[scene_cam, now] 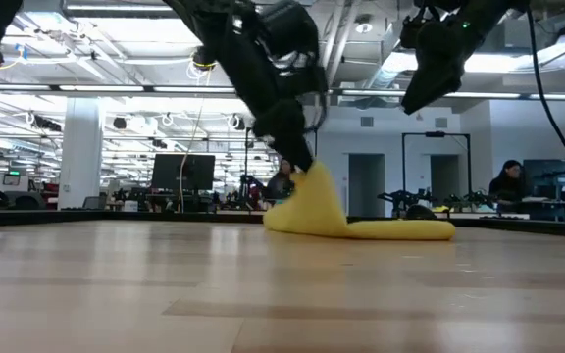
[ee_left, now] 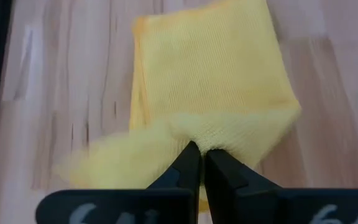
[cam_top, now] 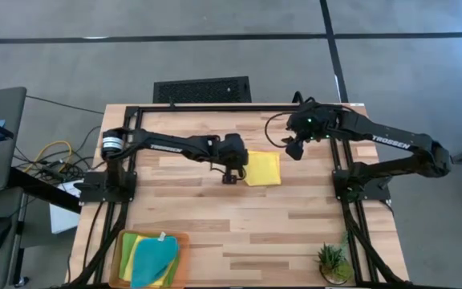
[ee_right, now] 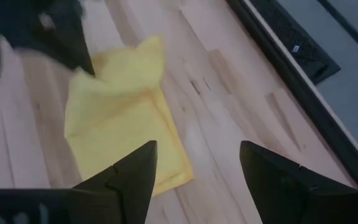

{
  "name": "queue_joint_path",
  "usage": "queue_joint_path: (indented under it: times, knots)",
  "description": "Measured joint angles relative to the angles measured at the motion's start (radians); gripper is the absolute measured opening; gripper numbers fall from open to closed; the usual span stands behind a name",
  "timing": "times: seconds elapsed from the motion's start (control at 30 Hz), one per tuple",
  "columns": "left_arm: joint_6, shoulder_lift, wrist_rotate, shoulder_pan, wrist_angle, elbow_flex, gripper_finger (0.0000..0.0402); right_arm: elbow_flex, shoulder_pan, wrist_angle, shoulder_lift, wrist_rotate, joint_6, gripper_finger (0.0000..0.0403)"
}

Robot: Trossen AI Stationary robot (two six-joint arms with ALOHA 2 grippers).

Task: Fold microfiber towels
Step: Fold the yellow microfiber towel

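Left tool (ee_left: 199, 152) pinched tight on the yellow towel's (cam_top: 263, 168) near edge, cloth stretching away toward the right tool (cam_top: 293, 148), which hovers partly open, empty.

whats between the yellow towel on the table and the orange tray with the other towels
Nothing: in the high view only bare wooden table lies between the yellow towel and the orange tray holding the other towels.

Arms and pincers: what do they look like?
Both arms are dark, jointed, with white TROSSEN lettering. The left arm has a silver ring at its base; the right arm shows a green light and a looping black cable. The left pincer and right pincer have black tapered fingers.
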Motion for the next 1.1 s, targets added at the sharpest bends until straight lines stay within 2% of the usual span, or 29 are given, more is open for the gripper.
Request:
queue_joint_path:
  times: [0.17,0.37,0.43,0.5,0.57,0.67,0.9,1.1]
  knots:
    - [-0.003,0.093,0.009,-0.001,0.015,0.104,0.0000,0.000,0.004,-0.002,-0.025,-0.002,0.001,0.0255]
    - [0.088,0.185,0.068,-0.001,-0.024,0.232,0.0000,0.000,0.001,-0.017,-0.056,-0.002,0.008,0.0255]
    - [0.105,0.222,0.080,-0.004,0.008,0.275,0.0000,0.000,0.001,-0.017,-0.066,-0.002,0.009,0.0255]
    - [0.109,0.237,0.093,-0.004,-0.045,0.290,0.0000,0.000,0.001,-0.030,-0.074,-0.001,0.009,0.0255]
    - [0.112,0.270,0.094,-0.005,0.009,0.322,0.0000,0.000,0.001,-0.035,-0.077,-0.001,0.009,0.0255]
    - [0.111,0.304,0.094,-0.005,-0.016,0.363,0.0000,0.002,0.000,-0.036,-0.090,0.001,0.010,0.0255]
    - [0.074,0.336,0.090,-0.008,0.006,0.398,0.0010,0.000,0.001,-0.045,-0.109,0.001,0.012,0.0255]
    - [0.072,0.336,0.091,-0.009,0.014,0.402,0.0036,0.000,0.001,-0.048,-0.110,0.000,0.011,0.0255]
